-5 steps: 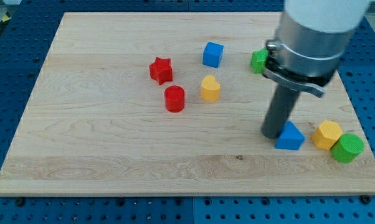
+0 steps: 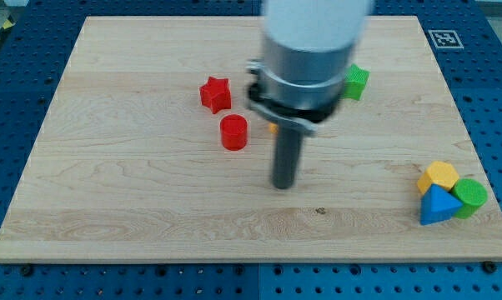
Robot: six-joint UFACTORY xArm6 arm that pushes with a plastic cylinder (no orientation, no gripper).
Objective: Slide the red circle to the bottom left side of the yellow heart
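Observation:
The red circle (image 2: 233, 132) lies on the wooden board (image 2: 134, 200), left of the middle. The yellow heart (image 2: 272, 127) is almost wholly hidden behind my arm; only a sliver shows just right of the red circle. My tip (image 2: 283, 184) rests on the board below and to the right of the red circle, apart from it and touching no block.
A red star (image 2: 216, 94) lies up and left of the red circle. A green block (image 2: 355, 82) peeks out right of my arm. A yellow block (image 2: 439, 177), a blue triangle (image 2: 438, 206) and a green cylinder (image 2: 469, 197) cluster at the lower right. The blue cube is hidden.
My tip has moved left from beside the blue triangle to below the yellow heart. The blue triangle now sits further right and lower, against the yellow and green blocks.

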